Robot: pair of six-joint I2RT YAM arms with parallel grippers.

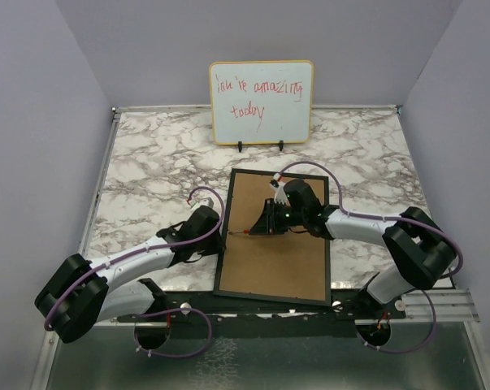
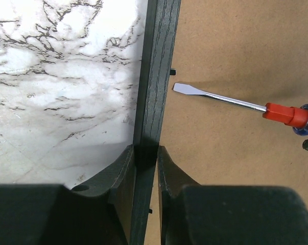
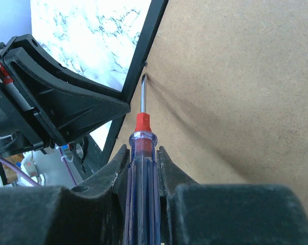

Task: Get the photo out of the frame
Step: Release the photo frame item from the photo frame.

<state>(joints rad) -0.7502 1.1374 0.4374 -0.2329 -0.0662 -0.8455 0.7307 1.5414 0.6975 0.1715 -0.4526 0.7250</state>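
Frame point(image 1: 273, 272) front face hidden, lying back-up; screwdriver point(image 3: 142, 153) handle cut off.

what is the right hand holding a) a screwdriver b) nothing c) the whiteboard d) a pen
a, the right hand is shut on the blue handle of a screwdriver, whose tip sits by the frame edge.

A white table top point(image 1: 147, 171) veined in grey-brown marble is seen across the middle of the top view. The frame point(image 1: 273, 264) is laid flat on it at lower centre, back upward, so that its brown fibreboard panel is shown. A whiteboard point(image 1: 262, 101) with red handwriting is stood upright on small black feet at upper centre, near the frame's upper edge but apart from it.
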